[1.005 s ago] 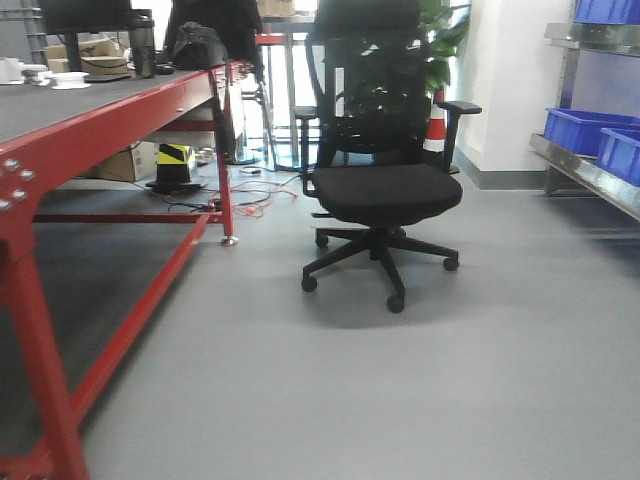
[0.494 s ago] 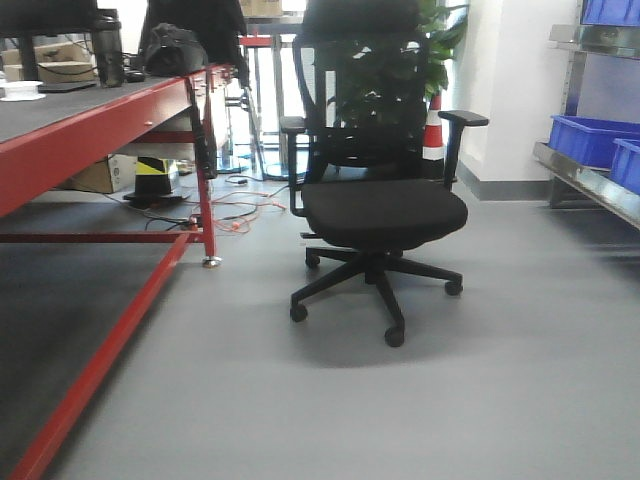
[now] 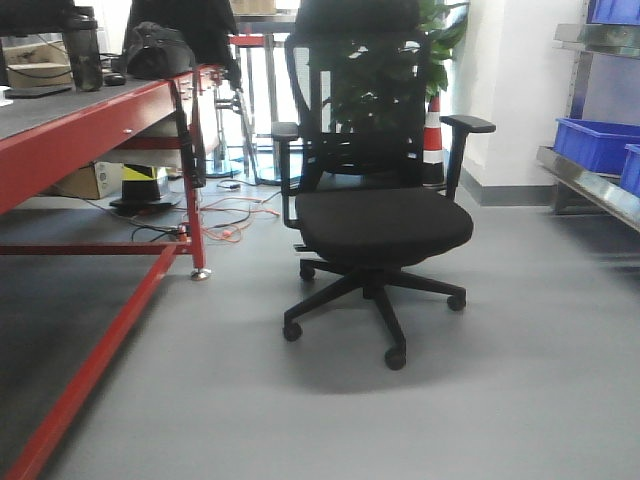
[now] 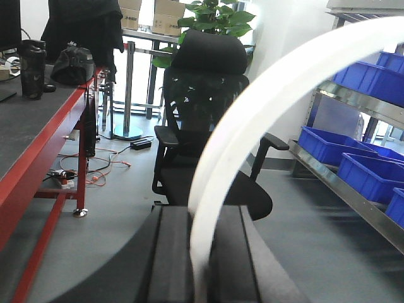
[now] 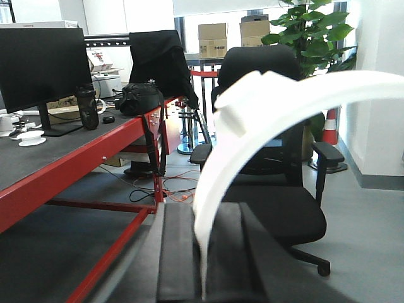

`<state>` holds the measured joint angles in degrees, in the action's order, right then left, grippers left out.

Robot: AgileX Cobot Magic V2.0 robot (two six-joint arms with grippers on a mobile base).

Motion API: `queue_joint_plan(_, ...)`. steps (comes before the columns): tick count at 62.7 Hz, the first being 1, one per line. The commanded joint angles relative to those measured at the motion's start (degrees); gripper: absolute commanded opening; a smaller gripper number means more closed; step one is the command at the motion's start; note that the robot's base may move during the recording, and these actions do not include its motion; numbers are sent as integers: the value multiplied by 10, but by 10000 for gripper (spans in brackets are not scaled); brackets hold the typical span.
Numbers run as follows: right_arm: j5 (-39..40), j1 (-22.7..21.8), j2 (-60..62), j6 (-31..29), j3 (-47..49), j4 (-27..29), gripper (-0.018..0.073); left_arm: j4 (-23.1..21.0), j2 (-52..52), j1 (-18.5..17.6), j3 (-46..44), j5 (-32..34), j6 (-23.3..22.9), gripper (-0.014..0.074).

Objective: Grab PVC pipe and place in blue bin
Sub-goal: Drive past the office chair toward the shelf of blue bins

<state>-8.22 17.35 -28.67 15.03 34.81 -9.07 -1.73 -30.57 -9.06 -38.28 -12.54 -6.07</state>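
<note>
In the right wrist view, the PVC pipe (image 5: 252, 107), a white curved clamp piece with a squared tab, arcs up and to the right from my right gripper (image 5: 203, 211), which is shut on its lower end. My left gripper (image 4: 197, 211) is shut on another white curved piece (image 4: 252, 120), ridged along its length, with its ends out of view. Blue bins (image 4: 328, 144) sit on a metal shelf to the right, and several blue bins show in the front view. Neither gripper appears in the front view.
A black office chair (image 3: 375, 215) stands on the grey floor straight ahead. A red-framed workbench (image 3: 80, 130) runs along the left, carrying a monitor (image 5: 44, 69), a bottle and a black bag. Cables (image 3: 235, 215) lie on the floor behind it. A potted plant (image 4: 218, 19) stands at the back.
The front view has advanced: the chair looks nearer and larger, the red bench has slid off to the left, and the blue bins have moved toward the right edge.
</note>
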Motion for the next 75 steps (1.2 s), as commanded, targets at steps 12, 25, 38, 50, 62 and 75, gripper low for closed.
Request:
queue_joint_plan(12, 15, 0, 3, -1, -2, -7, -167, 0, 4, -2, -1, 16, -2, -111)
queue_joint_plan(25, 15, 0, 3, -1, -2, -7, -167, 0, 4, -2, -1, 16, -2, -111)
queue_joint_plan(38, 15, 0, 3, -1, -2, -7, -167, 0, 4, -2, -1, 16, -2, -111)
queue_joint_plan(50, 15, 0, 3, -1, -2, -7, -167, 0, 4, -2, -1, 16, -2, -111)
queue_joint_plan(62, 15, 0, 3, -1, -2, -7, -167, 0, 4, -2, -1, 16, -2, -111)
queue_joint_plan(75, 15, 0, 3, -1, -2, -7, -167, 0, 4, -2, -1, 16, -2, -111)
